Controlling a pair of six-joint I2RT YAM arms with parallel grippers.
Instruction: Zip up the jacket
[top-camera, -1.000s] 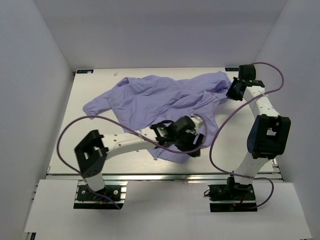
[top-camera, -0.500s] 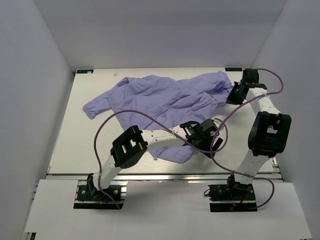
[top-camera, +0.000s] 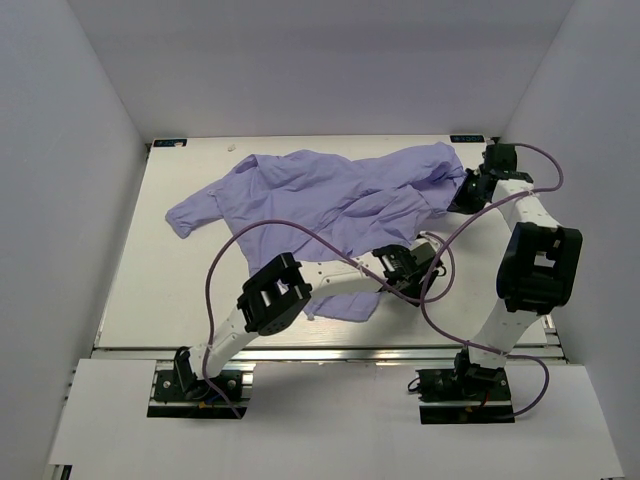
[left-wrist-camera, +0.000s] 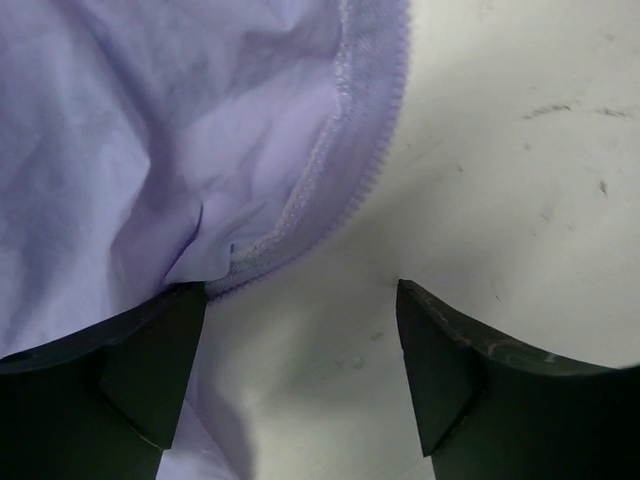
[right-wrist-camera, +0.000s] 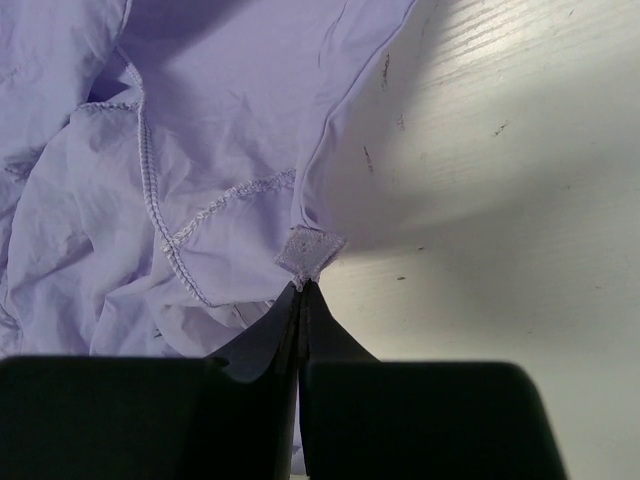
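Across most of the table's depth the jacket (top-camera: 320, 200) lies crumpled, one sleeve (top-camera: 188, 213) out to the left, front apparently not joined. R gripper (right-wrist-camera: 302, 288), at the far-right corner, is pinched tight on a small fabric tab (right-wrist-camera: 311, 250) at the jacket's edge, prob. to anchor that side so the cloth can't slide when the other arm pulls. L gripper (left-wrist-camera: 300, 295) hovers low at the jacket's near-right edge, jaws spread wide w/ nothing between them. One finger (left-wrist-camera: 140, 360) is over cloth, the other over bare table. Zipper tape (left-wrist-camera: 372, 170) w/ its teeth curves just ahead of it, so it's likely lining up to grab that edge. No slider visible in either wrist view. Zipping not yet begun, by the look of it.
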